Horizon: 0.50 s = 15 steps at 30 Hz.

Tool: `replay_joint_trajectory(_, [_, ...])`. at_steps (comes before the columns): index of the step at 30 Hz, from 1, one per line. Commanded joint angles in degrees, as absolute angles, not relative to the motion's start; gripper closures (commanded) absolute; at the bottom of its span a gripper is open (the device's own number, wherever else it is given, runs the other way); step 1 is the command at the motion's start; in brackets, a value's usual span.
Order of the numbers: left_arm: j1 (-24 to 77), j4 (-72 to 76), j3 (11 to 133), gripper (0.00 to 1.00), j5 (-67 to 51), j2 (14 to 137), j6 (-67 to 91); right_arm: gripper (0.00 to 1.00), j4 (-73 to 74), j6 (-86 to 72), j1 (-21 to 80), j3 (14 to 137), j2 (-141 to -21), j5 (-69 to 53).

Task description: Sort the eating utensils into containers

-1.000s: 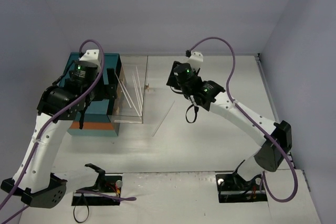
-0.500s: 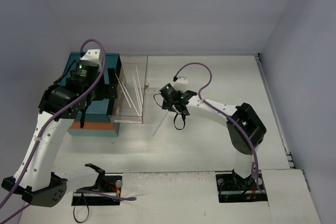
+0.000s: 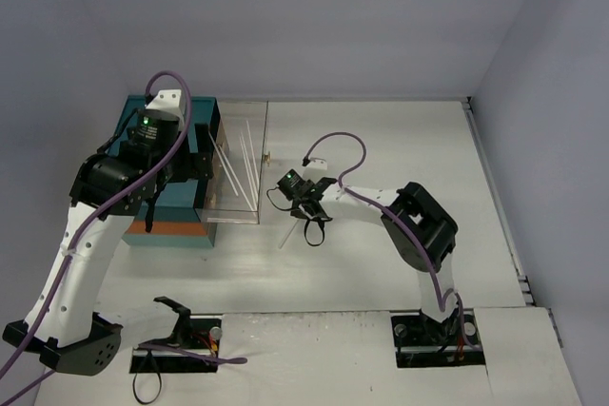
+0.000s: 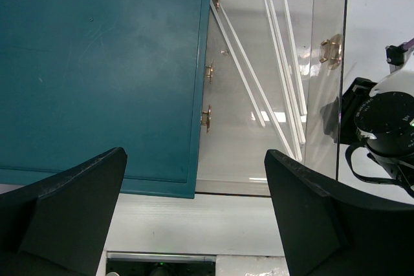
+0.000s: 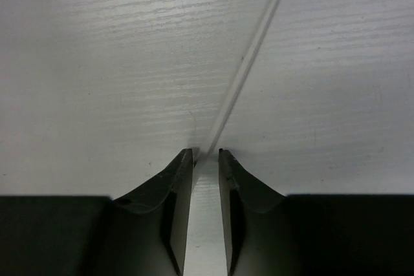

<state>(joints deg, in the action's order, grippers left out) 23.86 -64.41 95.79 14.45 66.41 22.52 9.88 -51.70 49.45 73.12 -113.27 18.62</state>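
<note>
A thin pale chopstick (image 5: 252,50) lies on the white table, its lower end (image 3: 285,237) showing in the top view. My right gripper (image 5: 207,153) is down on the table astride it (image 3: 303,208). Its jaws stand a narrow gap apart, and the stick touches the left fingertip (image 5: 187,156). The teal chest (image 4: 97,63) stands at the left with one clear drawer (image 4: 326,127) pulled out. Several chopsticks (image 4: 278,63) lie in that drawer. My left gripper (image 4: 194,153) hovers wide open above the chest and drawer (image 3: 203,164), holding nothing.
The chest has an orange lower band (image 3: 176,228) and small gold handles (image 4: 207,117). The drawer front (image 3: 263,154) with its gold handle (image 4: 331,50) faces the right arm. Grey walls enclose the table at the back and both sides.
The right arm has dropped from mid-air down and left onto the loose chopstick, and its jaws have narrowed around it. The left arm has stayed still.
</note>
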Motion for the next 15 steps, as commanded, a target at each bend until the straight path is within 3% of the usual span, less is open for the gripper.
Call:
replay_joint_trajectory(1, [23.4, -62.4, 97.0, 0.14, 15.6, 65.7, 21.6, 0.85, 11.7, -53.6, 48.2, 67.6, -111.4, 18.6])
replay_joint_trajectory(5, [23.4, -62.4, 97.6, 0.14, 15.4, 66.2, 21.6, 1.00, 11.6, -52.0, 45.7, 62.7, -106.8, 20.2])
replay_joint_trajectory(10, [23.4, -62.3, 98.4, 0.14, 14.9, 66.9, 21.7, 1.00, 11.6, -45.9, 41.6, 59.4, -99.2, 23.7])
replay_joint_trajectory(15, [23.4, -62.3, 99.3, 0.14, 14.9, 67.6, 21.7, 1.00, 11.4, -34.1, 39.6, 64.6, -88.6, 23.5])
